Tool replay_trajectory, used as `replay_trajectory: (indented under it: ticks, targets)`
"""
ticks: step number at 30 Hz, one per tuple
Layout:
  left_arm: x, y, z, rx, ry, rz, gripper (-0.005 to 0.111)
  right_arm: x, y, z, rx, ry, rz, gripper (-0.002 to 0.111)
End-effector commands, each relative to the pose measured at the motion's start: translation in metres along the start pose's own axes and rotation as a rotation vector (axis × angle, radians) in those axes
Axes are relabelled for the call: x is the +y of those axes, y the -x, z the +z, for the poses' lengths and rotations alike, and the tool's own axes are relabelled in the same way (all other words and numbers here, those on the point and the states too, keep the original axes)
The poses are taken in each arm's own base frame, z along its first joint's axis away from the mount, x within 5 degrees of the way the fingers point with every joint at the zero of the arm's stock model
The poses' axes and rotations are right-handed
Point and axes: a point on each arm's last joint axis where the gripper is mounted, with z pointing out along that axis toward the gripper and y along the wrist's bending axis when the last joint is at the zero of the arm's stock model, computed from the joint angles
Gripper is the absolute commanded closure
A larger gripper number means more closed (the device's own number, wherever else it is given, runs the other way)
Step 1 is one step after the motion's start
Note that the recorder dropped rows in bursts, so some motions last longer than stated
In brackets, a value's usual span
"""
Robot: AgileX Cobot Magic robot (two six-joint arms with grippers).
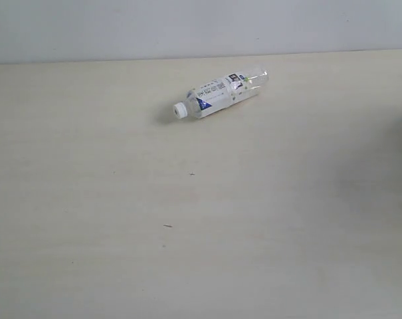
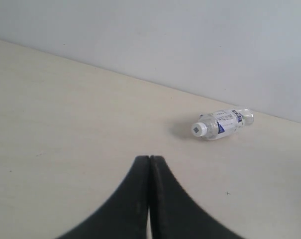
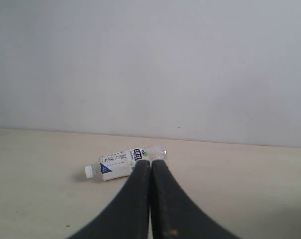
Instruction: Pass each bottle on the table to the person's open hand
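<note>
One clear bottle (image 1: 217, 94) with a white cap and a white-blue label lies on its side on the pale table (image 1: 187, 232), toward the back, cap pointing left. The left wrist view shows the same bottle (image 2: 222, 124) well beyond my left gripper (image 2: 150, 158), whose black fingers are pressed together with nothing between them. My right gripper (image 3: 150, 162) is likewise shut and empty, and the bottle (image 3: 123, 164) lies farther off behind its tips. Neither gripper appears in the exterior view. The other bottles and the person's hand are out of view.
A plain grey-white wall (image 1: 187, 26) runs along the table's far edge. A few tiny dark specks (image 1: 167, 226) mark the tabletop. A faint shadow falls at the right edge (image 1: 400, 153).
</note>
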Motion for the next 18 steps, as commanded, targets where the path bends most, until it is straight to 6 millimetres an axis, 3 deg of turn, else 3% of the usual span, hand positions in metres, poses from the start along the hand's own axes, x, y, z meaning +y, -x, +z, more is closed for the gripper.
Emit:
replay_trajectory:
  ticks: [1, 18]
  targets:
    - [-0.0002, 0.0000, -0.0003, -0.008, -0.007, 0.006, 0.107, -0.0005, -0.0001, 0.0005, -0.019, -0.002, 0.000, 0.108]
    - [-0.0002, 0.0000, -0.0003, -0.008, -0.007, 0.006, 0.107, -0.0011, 0.0004, 0.0005, -0.025, -0.009, -0.011, 0.108]
